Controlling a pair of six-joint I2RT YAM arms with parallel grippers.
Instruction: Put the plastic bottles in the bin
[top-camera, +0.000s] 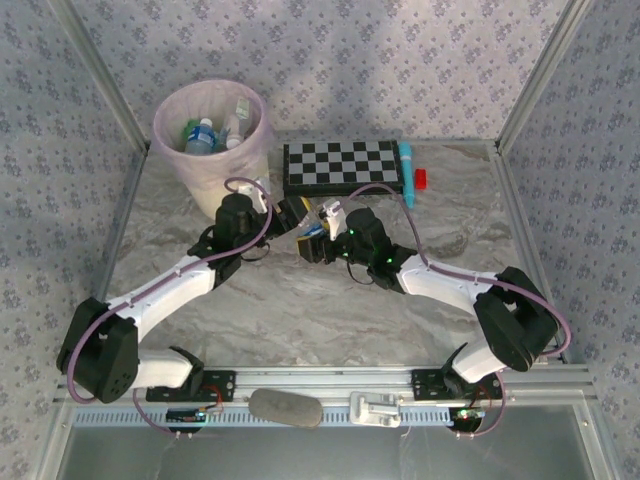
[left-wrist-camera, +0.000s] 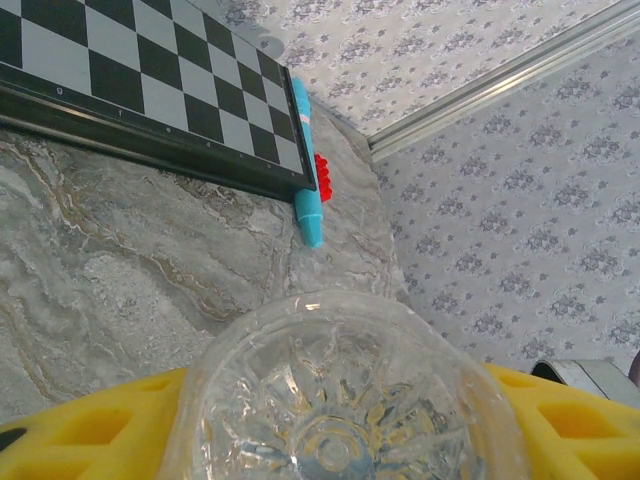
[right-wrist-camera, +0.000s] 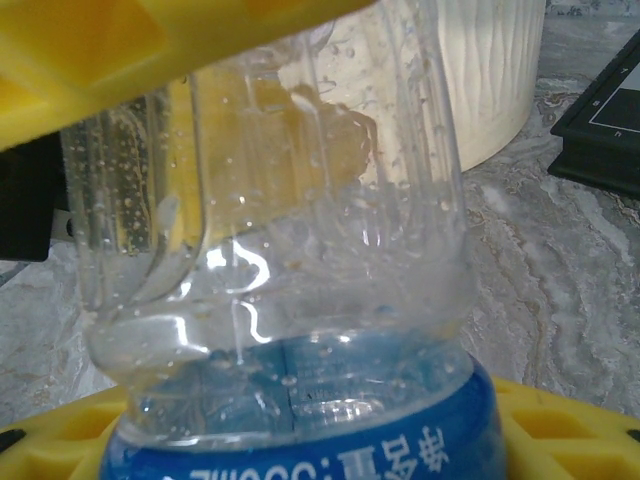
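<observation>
Step in hand looks like an arm-to-arm handover, with bottles already in the bin.
- round cream-white wastebasket with pink liner (top-camera: 200, 170): several plastic bottles (top-camera: 203, 136) lie inside it.
- left gripper (top-camera: 288, 215): just right of the bin and nearer the arm bases. Its yellow fingers (left-wrist-camera: 90, 430) press on both sides of the clear ribbed bottom of a clear plastic bottle with a blue label (left-wrist-camera: 345, 400), so it is pinching it.
- that bottle (top-camera: 318, 222): off the table, bridged between both claws, right of the bin and close to it.
- right gripper (top-camera: 322, 240): a little further right of the bin, its yellow fingers (right-wrist-camera: 565, 425) clamped on the blue label band.
- black-and-white checkered board (top-camera: 343, 165), teal marker pen (top-camera: 407, 170) and small red block (top-camera: 421, 179): well right of the bin. Not task items.

Next, as I read it: the right claw must let go before the left pulls. The left then lifts over the rim and releases inside. Risks: the thin wall looks dented under the pinch, and the grip on the base end may slip.
</observation>
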